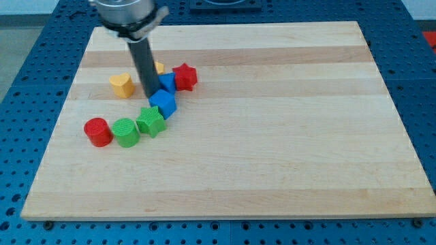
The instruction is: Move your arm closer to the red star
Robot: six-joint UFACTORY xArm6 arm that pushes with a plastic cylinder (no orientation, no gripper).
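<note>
The red star (185, 76) lies near the board's (272, 136) upper left, touching a blue block (167, 83) on its left. My tip (151, 94), a bare rod with nothing held, rests just left of that block, above the blue cube (163, 103). A yellow heart (122, 85) sits farther left; green star (151, 121), green cylinder (126, 131) and red cylinder (98, 131) trail toward the lower left.

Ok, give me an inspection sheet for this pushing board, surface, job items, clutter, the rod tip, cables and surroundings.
Surface: pale wooden board, flat, blocks bunched at the view's upper left.
Job's things: red star block, beside a blue block.
Clutter: blue cube, green star, green cylinder, red cylinder, yellow heart; a yellow block mostly hidden behind the rod.
Grippers: none; my tip sits at the blue cube's upper left edge, to the view's left of the red star.
Cables: nothing seen.
Surroundings: blue perforated table.
</note>
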